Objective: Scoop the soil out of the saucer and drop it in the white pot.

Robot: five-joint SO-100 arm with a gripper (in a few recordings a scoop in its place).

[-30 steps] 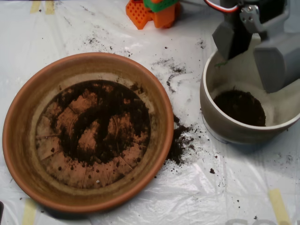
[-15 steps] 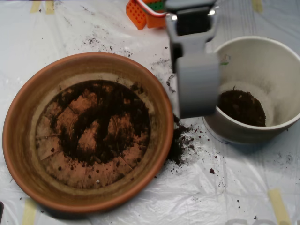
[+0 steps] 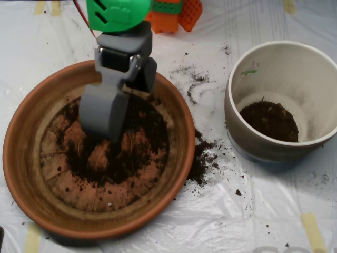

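Observation:
The terracotta saucer (image 3: pixel 21 174) fills the left half of the overhead view, with dark loose soil (image 3: pixel 139 150) spread over its grooved bottom. My grey scoop (image 3: pixel 124 114) hangs over the upper middle of the saucer, well above the soil. It is open: the large light-grey half points down-left, and the smaller dark half stands apart at its upper right. The white pot (image 3: pixel 238 134) stands to the right, apart from the saucer. A round patch of soil (image 3: pixel 271 120) lies on the pot's bottom.
Spilled soil (image 3: pixel 203 158) lies on the white plastic sheet between saucer and pot, with more crumbs (image 3: pixel 194 79) farther up. The arm's green housing (image 3: pixel 118 13) and a separate orange object (image 3: pixel 176 13) are at the top edge. Yellow tape strips (image 3: pixel 313 229) mark the sheet.
The scoop has swung left from above the pot, across the gap, to over the saucer's soil. The soil in the pot and the saucer looks unchanged.

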